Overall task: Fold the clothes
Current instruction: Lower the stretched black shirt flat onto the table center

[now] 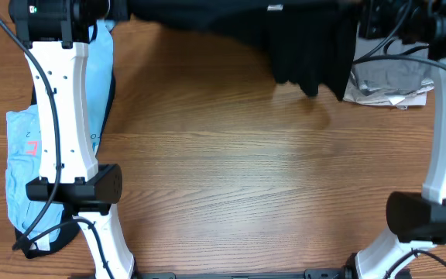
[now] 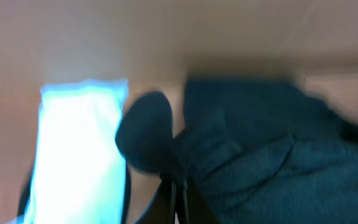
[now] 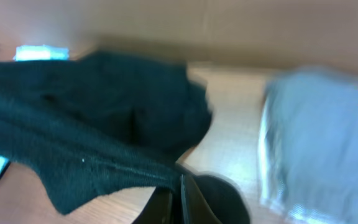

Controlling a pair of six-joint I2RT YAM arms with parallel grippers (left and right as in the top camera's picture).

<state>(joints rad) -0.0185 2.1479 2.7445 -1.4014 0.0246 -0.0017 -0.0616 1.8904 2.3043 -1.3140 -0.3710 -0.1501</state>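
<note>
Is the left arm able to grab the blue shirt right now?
Probably not: the left gripper is shut on the black T-shirt, though the blue shirt lies close beside it.

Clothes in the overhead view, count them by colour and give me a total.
Black T-shirt: 1
Light blue garment: 1
Grey garment: 1
Total: 3
A dark edge under the light blue one is too hidden to count.

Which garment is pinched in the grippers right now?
The black T-shirt at the far edge: left gripper and right gripper are both shut on it. The light blue garment and the grey garment lie free at the sides.
</note>
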